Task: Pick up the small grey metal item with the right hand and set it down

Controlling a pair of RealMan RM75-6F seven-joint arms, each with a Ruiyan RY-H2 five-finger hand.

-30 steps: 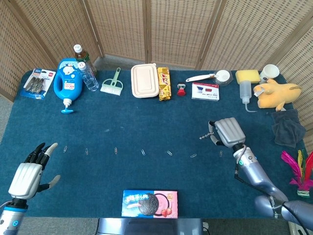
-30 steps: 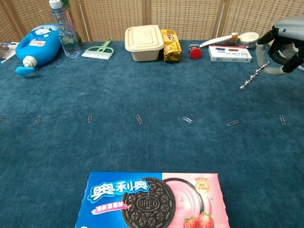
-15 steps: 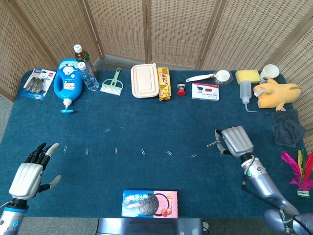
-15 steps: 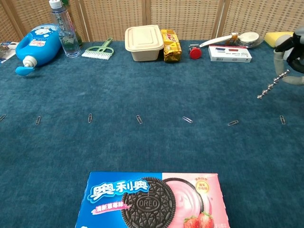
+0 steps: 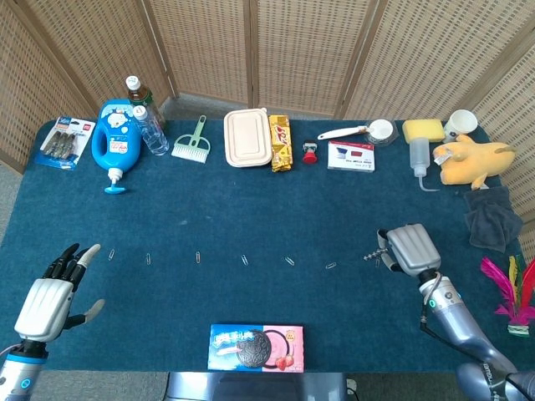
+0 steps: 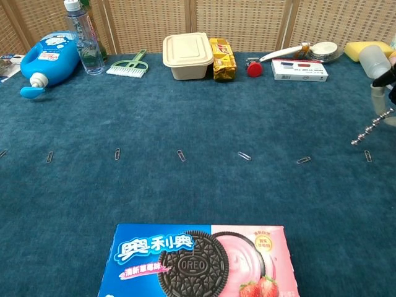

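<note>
Right hand [image 5: 411,248] was clamped on the small metal piece [image 5: 372,254], fingers curled around one end, the free end sticking out to my left. Over the last second I'd carried it from mid-surface back toward the near right edge; head view had the hand well up from the paper clip row [image 5: 243,261] a second ago, now level with it. Piece was still in hand, not yet on the surface [image 5: 251,200]. My read: transport nearly done, next step is lower and release.

Chest view caught only a sliver of the hand [image 6: 391,77] at the right frame edge, but showed the piece [image 6: 372,129] as a beaded rod, tilted, low end hanging just above the carpet close to the last paper clip [image 6: 367,155]. Head view showed that shape too, a thin silvery beaded stub. Head view gave the whole hand and forearm; chest view didn't.

Left hand [image 5: 52,297] sat at the near left corner, fingers spread, holding nothing, same place throughout. Cookie box [image 5: 256,347] at the near edge and the row of items along the back hadn't moved.
</note>
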